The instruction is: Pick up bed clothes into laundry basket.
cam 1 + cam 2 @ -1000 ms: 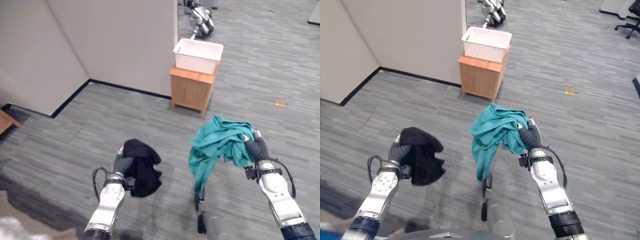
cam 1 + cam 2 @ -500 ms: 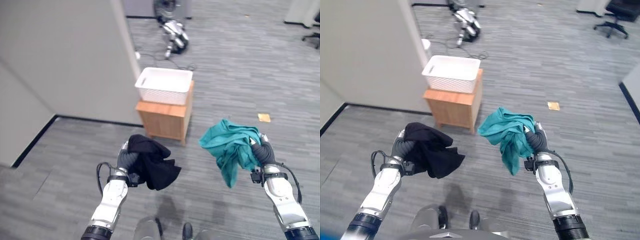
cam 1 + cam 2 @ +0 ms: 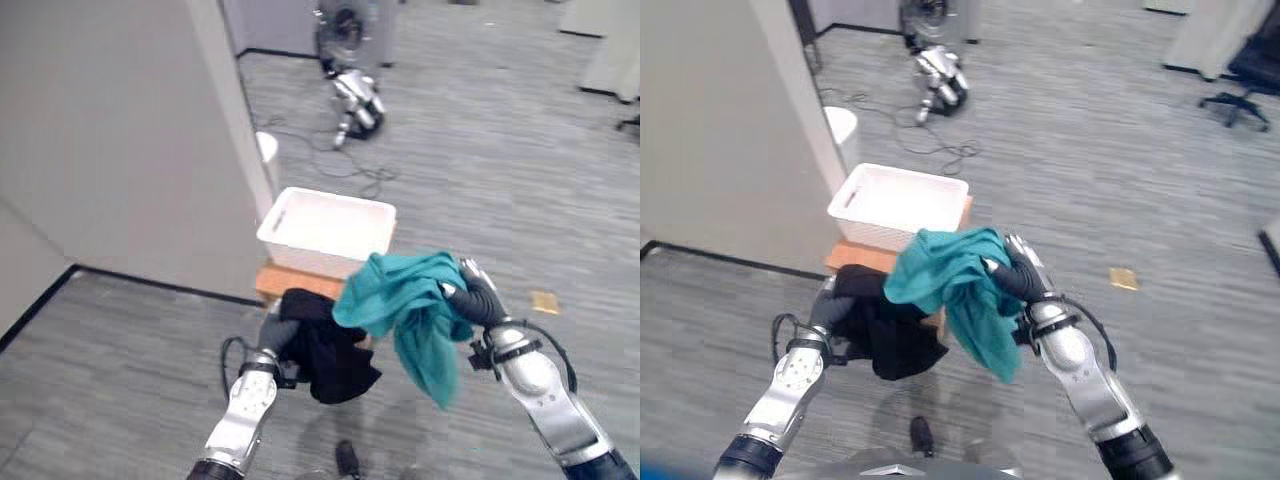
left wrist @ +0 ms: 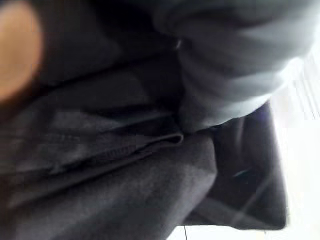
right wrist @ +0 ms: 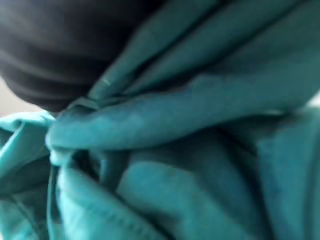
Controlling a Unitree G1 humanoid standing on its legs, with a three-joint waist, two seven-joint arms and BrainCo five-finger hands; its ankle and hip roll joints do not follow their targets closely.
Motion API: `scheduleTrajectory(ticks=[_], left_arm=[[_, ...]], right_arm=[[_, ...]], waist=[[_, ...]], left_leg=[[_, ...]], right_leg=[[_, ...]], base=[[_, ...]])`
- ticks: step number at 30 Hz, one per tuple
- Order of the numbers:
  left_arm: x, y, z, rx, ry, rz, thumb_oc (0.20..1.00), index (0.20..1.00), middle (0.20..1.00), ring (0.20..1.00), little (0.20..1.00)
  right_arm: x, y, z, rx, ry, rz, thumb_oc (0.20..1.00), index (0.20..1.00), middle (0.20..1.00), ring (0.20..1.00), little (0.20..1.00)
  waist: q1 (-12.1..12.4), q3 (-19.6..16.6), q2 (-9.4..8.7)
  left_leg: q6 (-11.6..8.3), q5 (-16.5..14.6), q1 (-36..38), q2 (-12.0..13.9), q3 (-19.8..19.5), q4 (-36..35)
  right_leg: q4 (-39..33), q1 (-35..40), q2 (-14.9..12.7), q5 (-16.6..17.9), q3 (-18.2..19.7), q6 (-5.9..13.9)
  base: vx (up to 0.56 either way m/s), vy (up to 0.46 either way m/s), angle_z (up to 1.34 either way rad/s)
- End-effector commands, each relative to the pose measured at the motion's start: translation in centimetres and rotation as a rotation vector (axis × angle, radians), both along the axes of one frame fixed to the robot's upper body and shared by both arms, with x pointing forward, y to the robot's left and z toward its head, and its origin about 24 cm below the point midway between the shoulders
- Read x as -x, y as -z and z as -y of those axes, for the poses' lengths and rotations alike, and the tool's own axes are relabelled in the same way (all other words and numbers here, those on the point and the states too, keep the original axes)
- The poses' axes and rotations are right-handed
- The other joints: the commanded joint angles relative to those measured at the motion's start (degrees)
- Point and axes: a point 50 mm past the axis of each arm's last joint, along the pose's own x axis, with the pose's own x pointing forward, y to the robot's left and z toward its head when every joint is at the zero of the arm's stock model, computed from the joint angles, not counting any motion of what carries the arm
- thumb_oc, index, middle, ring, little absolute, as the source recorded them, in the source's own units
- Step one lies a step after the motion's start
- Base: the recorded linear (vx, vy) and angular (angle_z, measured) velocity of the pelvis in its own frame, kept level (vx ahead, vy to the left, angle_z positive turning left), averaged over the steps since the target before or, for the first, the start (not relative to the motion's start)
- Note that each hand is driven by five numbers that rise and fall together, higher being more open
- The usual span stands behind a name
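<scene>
A white laundry basket (image 3: 325,232) stands on a small wooden cabinet (image 3: 855,258) beside a grey wall. My right hand (image 3: 478,302) is shut on a bunched teal garment (image 3: 405,310), held up just in front of the basket's near right corner. My left hand (image 3: 278,335) is shut on a black garment (image 3: 335,352) that hangs low in front of the cabinet. Black cloth (image 4: 125,165) lies close against the left wrist view, teal cloth (image 5: 175,150) against the right wrist view.
A tall grey partition wall (image 3: 110,140) rises at the left of the basket. A white round bin (image 3: 842,125) stands behind it. Another robot (image 3: 355,95) lies on the grey floor further back with cables. An office chair (image 3: 1245,85) stands at the far right.
The camera has come nearer the basket, which now sits larger and lower in view. Both hands have come up to the cabinet, and the teal garment now overlaps the basket's near corner.
</scene>
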Motion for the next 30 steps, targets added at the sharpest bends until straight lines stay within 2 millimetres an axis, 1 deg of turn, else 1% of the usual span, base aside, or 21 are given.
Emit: scheduleTrajectory(ticks=[1, 2, 3, 4, 5, 6, 7, 8, 10, 11, 14, 15, 16, 17, 19, 21, 22, 25, 26, 27, 30], left_arm=[[-0.8, -3.1, -1.9, -0.033, -0.022, 0.158, 0.2, 0.2, 0.2, 0.2, 0.2], [-0.9, -3.0, -2.0, -0.013, -0.026, 0.152, 0.2, 0.2, 0.2, 0.2, 0.2], [-1.1, -3.1, -2.1, -0.009, -0.026, 0.157, 0.2, 0.2, 0.2, 0.2, 0.2], [-1.1, -3.3, -2.7, -0.012, -0.035, 0.157, 0.2, 0.2, 0.2, 0.2, 0.2], [-0.8, -3.3, -3.2, -0.01, -0.053, 0.157, 0.2, 0.2, 0.2, 0.2, 0.2], [-0.8, -3.3, -3.2, -0.01, -0.053, 0.157, 0.2, 0.2, 0.2, 0.2, 0.2], [-0.4, -2.8, -4.2, -0.027, -0.081, 0.135, 0.2, 0.2, 0.2, 0.2, 0.2], [0.5, -2.1, -5.6, -0.038, -0.13, 0.095, 0.2, 0.2, 0.2, 0.2, 0.2], [1.6, -1.3, -6.9, -0.053, -0.167, 0.053, 0.2, 0.2, 0.2, 0.2, 0.2], [2.2, -0.4, -7.9, -0.078, -0.198, 0.007, 0.2, 0.2, 0.2, 0.2, 0.2], [2.9, 0.4, -9.1, -0.09, -0.236, -0.043, 0.2, 0.2, 0.2, 0.2, 0.2], [3.1, 0.6, -9.2, -0.082, -0.246, -0.052, 0.2, 0.2, 0.2, 0.2, 0.2], [3.1, 0.6, -9.2, -0.083, -0.245, -0.053, 0.2, 0.2, 0.2, 0.2, 0.2], [3.4, 1.0, -9.3, -0.067, -0.261, -0.074, 0.2, 0.2, 0.2, 0.2, 0.2], [3.3, 1.2, -9.0, -0.056, -0.263, -0.081, 0.2, 0.2, 0.2, 0.2, 0.2], [3.6, 2.2, -8.2, -0.042, -0.24, -0.125, 0.2, 0.2, 0.2, 0.2, 0.2], [3.7, 2.4, -8.1, -0.041, -0.235, -0.135, 0.2, 0.2, 0.2, 0.2, 0.2], [3.6, 2.7, -7.4, -0.047, -0.204, -0.151, 0.2, 0.2, 0.2, 0.2, 0.2], [3.6, 2.7, -7.4, -0.047, -0.203, -0.152, 0.2, 0.2, 0.2, 0.2, 0.2], [3.6, 2.8, -7.1, -0.048, -0.184, -0.156, 0.2, 0.2, 0.2, 0.2, 0.2], [3.2, 2.7, -6.8, -0.055, -0.153, -0.154, 0.2, 0.2, 0.2, 0.2, 0.2]], right_arm=[[-1.1, -4.7, -2.4, 0.002, -0.089, 0.24, 0.2, 0.2, 0.2, 0.2, 0.2], [-2.6, -5.9, -3.3, 0.027, -0.075, 0.285, 0.2, 0.2, 0.2, 0.2, 0.2], [-3.3, -6.5, -3.5, 0.054, -0.052, 0.31, 0.2, 0.2, 0.2, 0.2, 0.2], [-4.6, -8.2, -3.8, 0.12, -0.002, 0.385, 0.2, 0.2, 0.2, 0.2, 0.2], [-5.3, -9.0, -3.6, 0.168, 0.041, 0.425, 0.2, 0.2, 0.2, 0.2, 0.2], [-5.3, -9.0, -3.6, 0.168, 0.041, 0.425, 0.2, 0.2, 0.2, 0.2, 0.2], [-7.0, -10.4, -2.9, 0.239, 0.138, 0.481, 0.2, 0.2, 0.2, 0.2, 0.2], [-9.0, -11.2, -0.3, 0.35, 0.272, 0.482, 0.2, 0.2, 0.2, 0.2, 0.2], [-10.4, -12.5, 2.6, 0.421, 0.389, 0.467, 0.2, 0.2, 0.2, 0.2, 0.2], [-11.0, -13.3, 5.6, 0.447, 0.491, 0.449, 0.2, 0.2, 0.2, 0.2, 0.2], [-10.9, -13.3, 9.9, 0.492, 0.625, 0.393, 0.2, 0.2, 0.2, 0.2, 0.2], [-10.8, -13.1, 10.6, 0.48, 0.643, 0.38, 0.2, 0.2, 0.2, 0.2, 0.2], [-10.7, -13.1, 10.6, 0.479, 0.643, 0.38, 0.2, 0.2, 0.2, 0.2, 0.2], [-10.5, -12.3, 11.8, 0.449, 0.671, 0.343, 0.2, 0.2, 0.2, 0.2, 0.2], [-10.2, -11.0, 12.7, 0.382, 0.689, 0.295, 0.2, 0.2, 0.2, 0.2, 0.2], [-9.8, -7.7, 13.1, 0.323, 0.68, 0.195, 0.2, 0.2, 0.2, 0.2, 0.2], [-9.8, -6.8, 13.0, 0.313, 0.675, 0.164, 0.2, 0.2, 0.2, 0.2, 0.2], [-9.4, -1.6, 13.3, 0.298, 0.673, -0.02, 0.2, 0.2, 0.2, 0.2, 0.2], [-9.4, -1.5, 13.3, 0.298, 0.673, -0.021, 0.2, 0.2, 0.2, 0.2, 0.2], [-9.1, 1.7, 13.6, 0.32, 0.684, -0.139, 0.2, 0.2, 0.2, 0.2, 0.2], [-9.3, 4.0, 14.5, 0.343, 0.73, -0.251, 0.2, 0.2, 0.2, 0.2, 0.2]], waist=[[1.4, -0.4, -1.3], [1.7, -0.7, -1.91], [2.3, -1.0, -2.16], [3.4, -1.1, -2.5], [4.2, -1.2, -2.89], [4.2, -1.2, -2.89], [5.0, -1.4, -4.14], [6.3, -2.7, -4.88], [7.1, -3.6, -5.14], [7.3, -3.8, -5.07], [7.3, -3.4, -4.81], [7.2, -3.3, -4.54], [7.1, -3.4, -4.54], [7.1, -2.8, -4.03], [7.0, -2.0, -3.64], [6.5, -1.8, -2.83], [6.4, -1.9, -2.59], [6.2, -1.2, -1.41], [6.2, -1.2, -1.41], [6.3, -0.9, -0.79], [6.7, 0.1, 0.08]], left_leg=[[-7.53, -1.3, 0.6, 6.9, 4.4, 0.0], [-7.87, -2.3, 1.3, 6.1, 0.9, 0.0], [-8.29, -2.5, 1.3, 6.1, -0.7, 0.0], [-9.01, -3.7, 2.5, 6.6, -2.5, 0.0], [-9.32, -4.6, 3.6, 6.7, -3.0, 0.0], [-9.32, -4.6, 3.6, 6.7, -3.0, 0.0], [-10.01, -5.5, 4.9, 6.9, -4.2, 0.0], [-10.95, -6.2, 5.8, 7.7, -4.7, 0.0], [-12.17, -5.9, 5.8, 9.0, -4.8, 0.0], [-13.68, -5.2, 5.1, 10.5, -5.4, 0.0], [-15.72, -4.0, 3.8, 12.3, -6.8, 0.0], [-16.26, -3.7, 3.5, 12.7, -7.1, 0.0], [-16.31, -3.7, 3.5, 12.7, -7.3, 0.0], [-17.17, -2.8, 3.0, 13.3, -7.7, 0.0], [-17.57, -1.6, 2.0, 13.3, -8.3, 0.0], [-18.0, -0.6, 0.8, 13.7, -6.7, 0.0], [-18.16, -0.5, 0.6, 13.9, -6.5, 0.0], [-18.88, 0.4, -0.5, 14.3, -5.9, 0.0], [-18.89, 0.5, -0.5, 14.3, -6.0, 0.0], [-19.05, 0.7, -0.9, 14.3, -6.1, 0.0], [-19.27, 1.1, -1.9, 14.2, -6.5, 0.0]], right_leg=[[-23.9, 4.8, -1.5, 15.1, 4.4, 1.67], [-34.4, 4.7, -0.7, 16.4, 10.0, 1.49], [-37.6, 3.6, -0.5, 18.1, 12.7, 2.05], [-41.9, 1.6, -1.9, 20.9, 13.3, 2.89], [-43.7, 2.4, -3.5, 21.6, 10.5, 3.09], [-43.7, 2.4, -3.5, 21.6, 10.5, 3.09], [-44.4, 3.7, -4.8, 22.5, 7.2, 3.7], [-44.4, 5.4, -5.3, 23.2, 5.4, 3.76], [-44.4, 6.7, -5.2, 23.1, 3.7, 3.42], [-44.4, 7.7, -4.9, 22.5, 1.5, 2.87], [-44.4, 8.6, -4.4, 21.4, -1.4, 1.81], [-44.4, 8.9, -4.2, 20.9, -2.4, 1.6], [-44.4, 8.9, -4.2, 20.9, -2.5, 1.57], [-44.4, 9.4, -3.8, 20.1, -3.8, 1.07], [-44.4, 10.0, -3.9, 19.3, -5.5, 0.79], [-44.4, 11.0, -4.0, 18.3, -7.9, 0.68], [-44.4, 11.1, -3.9, 18.1, -8.2, 0.54], [-44.4, 11.4, -3.6, 17.3, -9.9, 0.2], [-44.4, 11.4, -3.6, 17.3, -10.0, 0.2], [-44.4, 11.7, -3.6, 17.0, -10.8, -0.02], [-44.4, 11.2, -3.6, 16.9, -11.4, -0.1]], base=[[0.34, -0.162, 1.62], [0.42, -0.226, 1.41], [0.56, -0.318, 1.69], [0.44, -0.28, 1.72], [0.36, -0.211, 1.93], [0.27, -0.239, 1.57], [0.35, -0.351, 1.42], [0.43, -0.423, 1.11], [0.31, -0.289, 0.9], [0.23, -0.249, 0.67], [0.14, -0.205, 0.3], [0.08, -0.123, 0.22], [0.1, -0.157, 0.19], [0.07, -0.128, 0.04], [0.06, -0.149, 0.3], [0.08, -0.126, 0.72], [0.09, -0.096, 0.78], [0.08, -0.082, 0.36], [0.08, -0.073, 0.19], [0.06, -0.049, 0.14], [0.0, -0.043, 0.09]])
